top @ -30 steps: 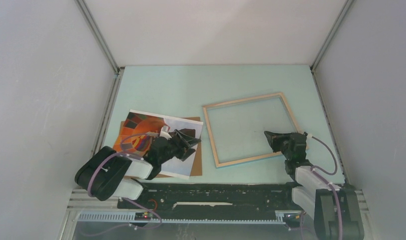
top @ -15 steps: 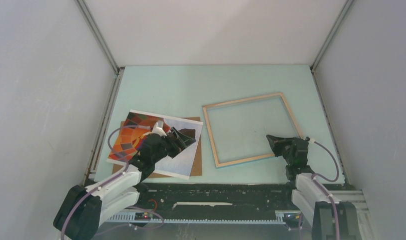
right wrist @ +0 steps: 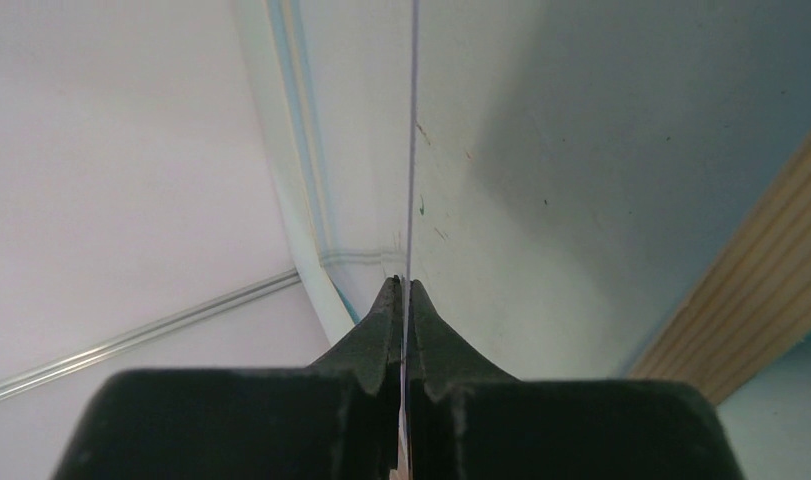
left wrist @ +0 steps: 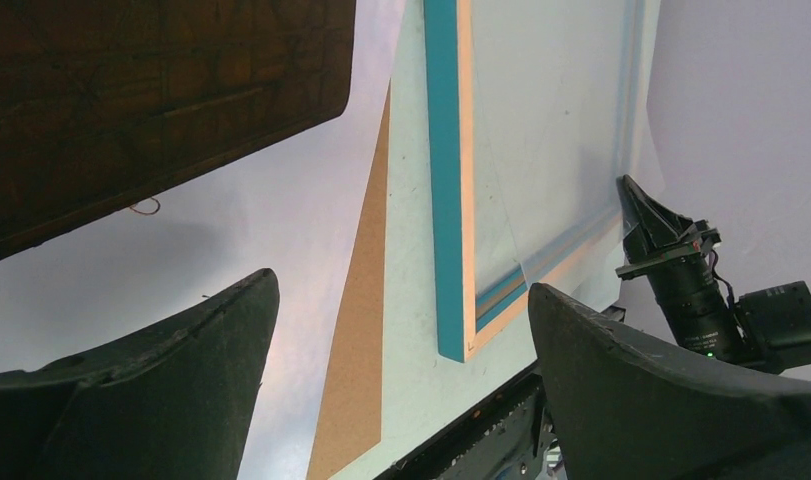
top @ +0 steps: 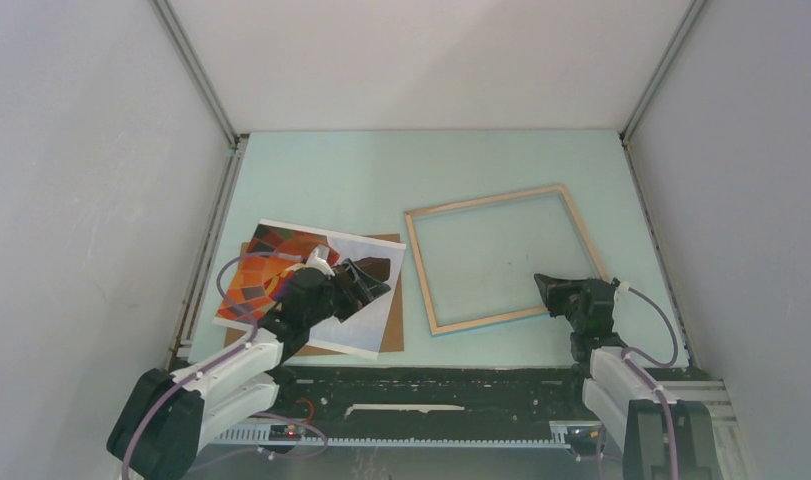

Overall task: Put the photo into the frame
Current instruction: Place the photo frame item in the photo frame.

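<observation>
- Photo (top: pixel 251 275): it lies flat at the left of the pale green table (top: pixel 331 180), on top of a brown board (top: pixel 393 330) and apart from the frame (top: pixel 481 200).
- The frame lies flat right of centre, with its light wood side up.
- From overhead I see my left claw (top: pixel 371 278) hanging over the right half of the photo. Its jaws are spread wide and hold nothing.
- The left wrist view adds the frame's bright blue outer edge. It also shows the dark brown block in the print up close and a wedge of the board beside the frame.
- From overhead, my right claw (top: pixel 541 283) sits at the frame's near right corner. I cannot read its grip from there.
- The right wrist view settles it. The fingers are pinched tight on a thin clear sheet (right wrist: pixel 414 100), seen edge-on as a fine line rising from between the tips.
- Count: one photo, one frame, one board, one clear sheet, two claws.
</observation>
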Tool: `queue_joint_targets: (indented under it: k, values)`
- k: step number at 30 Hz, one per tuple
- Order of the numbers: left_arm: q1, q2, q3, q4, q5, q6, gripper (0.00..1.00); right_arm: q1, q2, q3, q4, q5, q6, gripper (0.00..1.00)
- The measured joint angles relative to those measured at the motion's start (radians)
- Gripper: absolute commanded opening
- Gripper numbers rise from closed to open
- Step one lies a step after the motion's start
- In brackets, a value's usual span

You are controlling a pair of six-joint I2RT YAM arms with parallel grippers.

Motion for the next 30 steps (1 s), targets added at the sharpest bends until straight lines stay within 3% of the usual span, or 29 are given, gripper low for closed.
queue_joint_targets:
  k: [30]
  values:
    - [0.0, 0.063, 0.009, -0.019, 0.02, 0.036, 1.0, -0.002, -0.043, -0.013, -0.042, 0.019, 0.005, 0.0]
